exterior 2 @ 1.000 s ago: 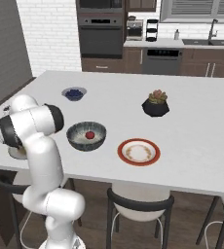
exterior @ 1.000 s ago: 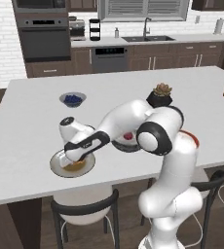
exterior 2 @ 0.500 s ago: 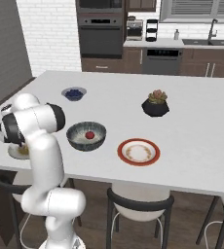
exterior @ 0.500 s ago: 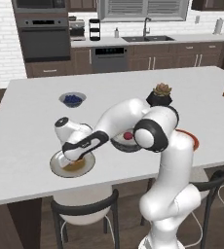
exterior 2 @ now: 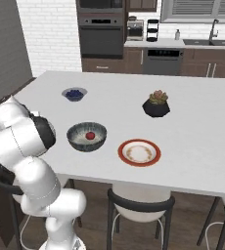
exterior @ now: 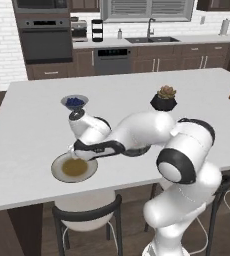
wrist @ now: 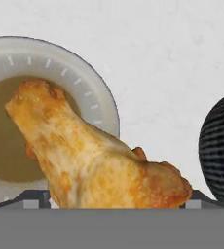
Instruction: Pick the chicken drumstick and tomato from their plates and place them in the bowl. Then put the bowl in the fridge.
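Left base view: taken from behind and left of the arm, facing forward and down across the bench [exterior: 32, 135] toward the far kitchen wall. Right base view: taken from behind and right, facing likewise; shares the bench [exterior 2: 192, 122], potted succulent [exterior 2: 156, 102] and berry bowl [exterior 2: 74, 93]. Hand view: set very near, looking along the claw onto the grey-rimmed plate [wrist: 80, 68] and chicken drumstick [wrist: 89, 155].
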### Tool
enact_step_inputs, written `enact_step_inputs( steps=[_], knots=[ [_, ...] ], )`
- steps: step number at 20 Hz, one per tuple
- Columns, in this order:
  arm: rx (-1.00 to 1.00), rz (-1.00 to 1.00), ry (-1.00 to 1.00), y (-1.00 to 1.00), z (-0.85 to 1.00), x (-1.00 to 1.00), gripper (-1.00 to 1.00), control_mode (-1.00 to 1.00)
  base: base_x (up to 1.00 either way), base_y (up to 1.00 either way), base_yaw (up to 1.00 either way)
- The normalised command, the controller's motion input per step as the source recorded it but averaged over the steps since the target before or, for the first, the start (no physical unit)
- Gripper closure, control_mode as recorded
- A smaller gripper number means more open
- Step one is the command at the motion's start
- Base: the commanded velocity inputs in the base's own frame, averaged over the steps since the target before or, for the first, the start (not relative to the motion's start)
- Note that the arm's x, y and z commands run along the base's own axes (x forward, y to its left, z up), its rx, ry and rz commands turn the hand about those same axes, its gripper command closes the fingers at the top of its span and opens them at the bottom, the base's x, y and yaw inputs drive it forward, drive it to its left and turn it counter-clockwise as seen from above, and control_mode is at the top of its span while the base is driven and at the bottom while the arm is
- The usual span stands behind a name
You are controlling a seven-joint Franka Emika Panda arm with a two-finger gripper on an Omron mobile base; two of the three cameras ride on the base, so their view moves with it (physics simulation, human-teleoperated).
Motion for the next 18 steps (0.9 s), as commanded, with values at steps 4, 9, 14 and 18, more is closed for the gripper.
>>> enact_step_inputs(
  steps=[4, 9, 14, 18],
  knots=[
    [0.1, -0.23, -0.2, -0.96, 0.94, 0.27, 1.0, -1.0, 0.0, 0.0, 0.0],
    [0.1, -0.27, -0.04, -1.0, 0.27, 0.34, 1.0, -1.0, 0.0, 0.0, 0.0],
    [0.08, -0.1, 0.01, -0.9, -0.09, 0.39, 1.0, -1.0, 0.0, 0.0, 0.0],
    [0.05, 0.0, 0.12, -0.31, -0.53, 0.46, 1.0, -1.0, 0.0, 0.0, 0.0]
  ],
)
